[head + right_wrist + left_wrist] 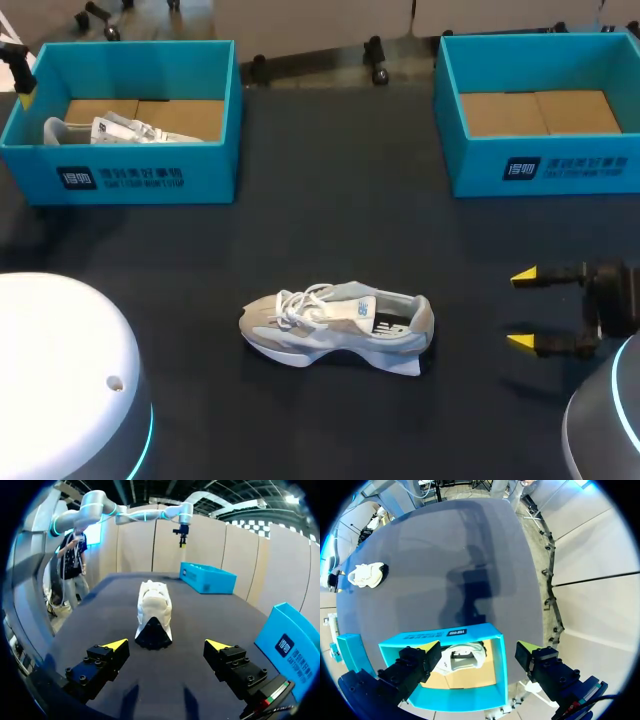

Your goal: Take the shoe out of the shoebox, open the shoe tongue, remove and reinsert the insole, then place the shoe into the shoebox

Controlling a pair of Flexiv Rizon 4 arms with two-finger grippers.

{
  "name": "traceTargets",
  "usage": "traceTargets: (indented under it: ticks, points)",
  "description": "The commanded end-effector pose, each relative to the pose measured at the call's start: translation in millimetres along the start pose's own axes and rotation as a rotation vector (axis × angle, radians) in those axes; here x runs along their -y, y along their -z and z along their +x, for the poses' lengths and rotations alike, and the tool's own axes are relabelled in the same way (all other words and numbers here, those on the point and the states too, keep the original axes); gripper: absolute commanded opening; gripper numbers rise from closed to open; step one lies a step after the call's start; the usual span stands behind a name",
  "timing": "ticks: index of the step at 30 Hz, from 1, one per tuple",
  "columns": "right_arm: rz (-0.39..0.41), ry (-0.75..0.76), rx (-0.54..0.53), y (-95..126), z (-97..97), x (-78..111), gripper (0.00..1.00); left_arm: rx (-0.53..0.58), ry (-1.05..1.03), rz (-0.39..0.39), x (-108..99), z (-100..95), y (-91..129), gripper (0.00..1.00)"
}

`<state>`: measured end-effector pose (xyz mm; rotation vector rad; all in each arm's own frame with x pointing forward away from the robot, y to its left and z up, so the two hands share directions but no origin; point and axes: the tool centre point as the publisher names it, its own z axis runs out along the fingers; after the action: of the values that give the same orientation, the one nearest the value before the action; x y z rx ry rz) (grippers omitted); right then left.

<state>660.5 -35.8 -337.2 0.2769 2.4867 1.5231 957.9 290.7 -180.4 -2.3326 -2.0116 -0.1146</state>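
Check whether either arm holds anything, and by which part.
Nothing is held. Right jaws stand open, apart from the sneaker; left jaws stand open above the shoebox holding another shoe.

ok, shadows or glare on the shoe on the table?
Head view: shoe evenly lit, no glare, thin shadow under sole. Left wrist view: a shadow lies on the table, clear of the shoe. Right wrist view: shadows by the right hand stop short of the heel.

The head camera looks down from above and behind onto the dark table. The left wrist camera hangs high over the left shoebox, facing down into it. The right wrist camera sits low near the tabletop, looking level at the shoe just ahead. All three views share the shoe and the left shoebox.
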Motion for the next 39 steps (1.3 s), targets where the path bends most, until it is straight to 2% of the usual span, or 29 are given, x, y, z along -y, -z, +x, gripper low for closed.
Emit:
traceTargets:
  ticks: [1,7,13,27,39]
  points:
    - [-0.067,-0.017,0.002,1,-0.1,23.2,1.0,-0.002,0.0,-0.002,1,0.1,1,1.0]
    - [-0.095,-0.048,0.006,2,2.8,44.2,1.0,-0.002,0.0,-0.002,1,0.1,1,1.0]
    - [-0.09,-0.058,-0.005,1,2.9,47.5,1.0,-0.002,0.0,-0.002,1,0.1,1,1.0]
    - [-0.122,-0.069,-0.024,-10,6.9,49.0,1.0,-0.002,0.0,-0.002,1,0.1,1,1.0]
    - [-0.135,-0.096,0.037,-41,27.6,41.3,1.0,-0.002,0.0,-0.002,1,0.1,1,1.0]
